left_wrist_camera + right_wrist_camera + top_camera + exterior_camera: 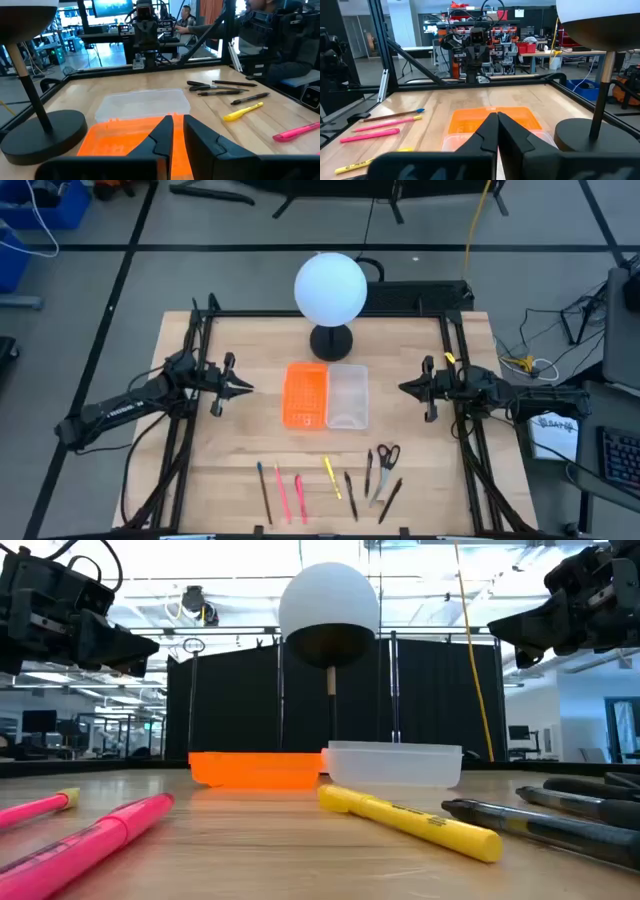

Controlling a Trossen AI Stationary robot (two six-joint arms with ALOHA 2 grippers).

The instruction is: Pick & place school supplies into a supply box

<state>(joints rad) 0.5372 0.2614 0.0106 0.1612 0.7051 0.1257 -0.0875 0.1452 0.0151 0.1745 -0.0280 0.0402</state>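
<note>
The school supplies lie in a row near the table's near edge: a brown pencil (pixel 264 492), two pink pens (pixel 290 494), a yellow pen (pixel 331 477), dark pens (pixel 369 472) and small scissors (pixel 387 454). The clear supply box (pixel 347 396) rests flat at the table's middle, side by side with an orange perforated tray (pixel 306 395). My left gripper (pixel 248 388) hovers left of the orange tray, shut but for a narrow slit (pixel 178 131). My right gripper (pixel 402 388) hovers right of the clear box, shut (pixel 497 122). Both hang above the table and hold nothing.
A lamp with a white globe (pixel 330 288) stands on a round dark base (pixel 330 341) just beyond the two trays. Black frame rails (pixel 197 330) run along the table's left, right and far sides. Bare wood lies between the trays and the row of pens.
</note>
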